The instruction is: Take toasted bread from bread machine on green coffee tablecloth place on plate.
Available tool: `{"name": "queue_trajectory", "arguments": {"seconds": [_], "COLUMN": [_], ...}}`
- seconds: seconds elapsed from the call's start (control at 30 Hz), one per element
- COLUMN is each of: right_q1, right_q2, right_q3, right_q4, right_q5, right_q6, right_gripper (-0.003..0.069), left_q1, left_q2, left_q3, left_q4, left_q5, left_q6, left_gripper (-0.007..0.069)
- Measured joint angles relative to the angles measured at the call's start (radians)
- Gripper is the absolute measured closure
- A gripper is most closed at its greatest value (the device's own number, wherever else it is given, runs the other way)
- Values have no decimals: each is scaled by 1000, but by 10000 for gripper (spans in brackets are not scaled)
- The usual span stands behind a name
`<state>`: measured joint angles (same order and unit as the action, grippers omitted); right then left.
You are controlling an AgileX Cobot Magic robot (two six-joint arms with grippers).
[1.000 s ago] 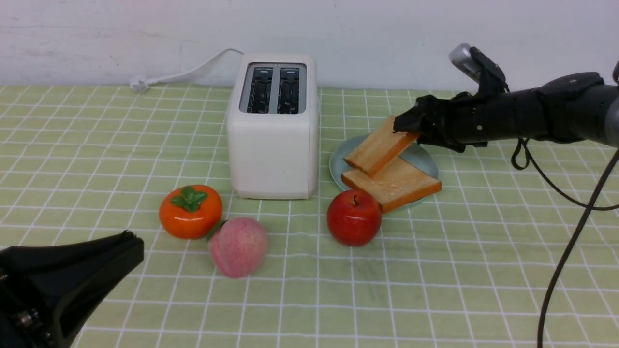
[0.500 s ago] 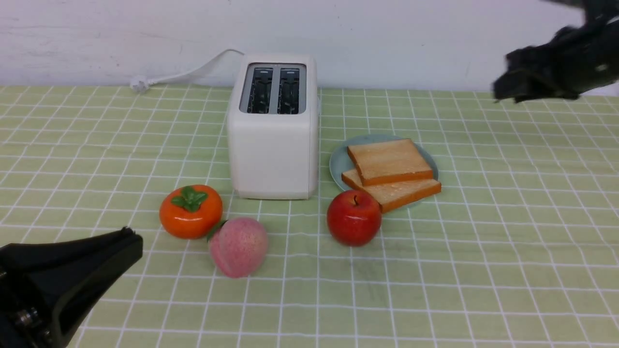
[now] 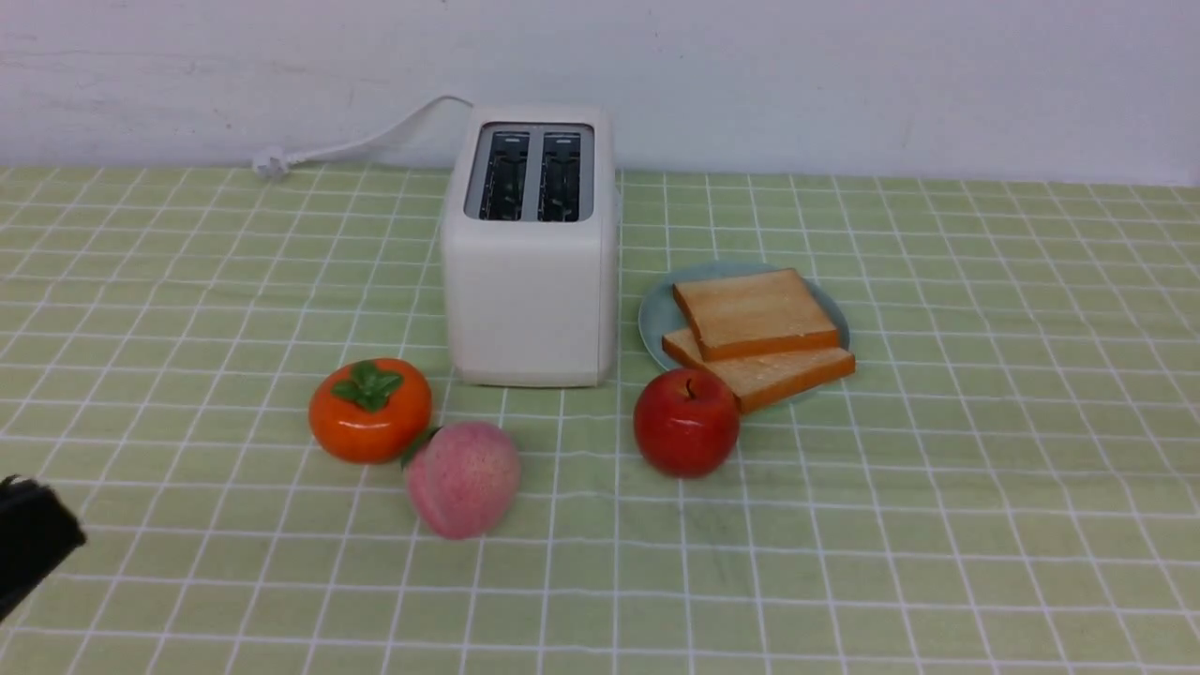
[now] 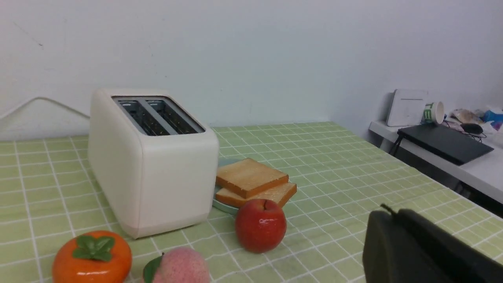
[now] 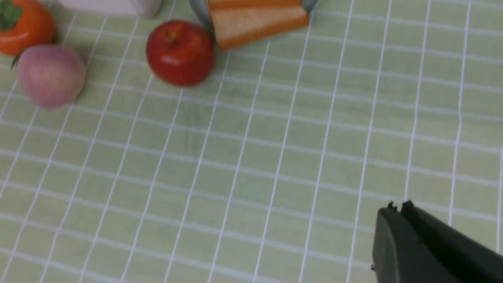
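Two slices of toasted bread lie stacked on the pale blue-green plate (image 3: 659, 309), the upper slice (image 3: 755, 312) flat on the lower one (image 3: 787, 372). The white bread machine (image 3: 530, 272) stands to the left of the plate on the green coffee tablecloth (image 3: 984, 450), both slots empty. My left gripper (image 3: 33, 539) shows only as a black tip at the front left edge; in its wrist view the left gripper (image 4: 393, 212) is shut and holds nothing. My right gripper (image 5: 399, 204) is outside the front view, shut and empty, over bare cloth some way from the bread (image 5: 255, 21).
A red apple (image 3: 686, 422) sits right in front of the plate, touching the lower slice. An orange persimmon (image 3: 370, 410) and a pink peach (image 3: 462, 478) lie in front of the toaster. The white power cord (image 3: 375, 136) runs back to the wall.
The right gripper let go of the upper slice, which now lies flat on the lower one, then drew back out of the front view and shut. The left gripper retreated toward the front left corner.
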<state>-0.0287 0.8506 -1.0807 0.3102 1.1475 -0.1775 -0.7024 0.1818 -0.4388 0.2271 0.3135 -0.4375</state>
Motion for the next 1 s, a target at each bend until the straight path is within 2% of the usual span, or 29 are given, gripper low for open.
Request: {"name": "queue_trajectory", "arguments": {"seconds": [0.2, 0.33, 0.53, 1.0], "right_q1": [0, 0, 0, 0], "right_q2": [-368, -508, -542, -542], "right_q3": [272, 364, 430, 440], "right_q4": [-1, -4, 0, -9], "right_q5": [-14, -80, -189, -201], "right_q6": [48, 57, 57, 58], "right_gripper": [661, 661, 655, 643], "left_q1": [0, 0, 0, 0], "left_q2": [-44, -44, -44, -44], "left_q3": [0, 0, 0, 0], "left_q4": [34, 34, 34, 34], "left_q5": [155, 244, 331, 389], "left_q6": [0, 0, 0, 0], "left_gripper": [637, 637, 637, 637]}}
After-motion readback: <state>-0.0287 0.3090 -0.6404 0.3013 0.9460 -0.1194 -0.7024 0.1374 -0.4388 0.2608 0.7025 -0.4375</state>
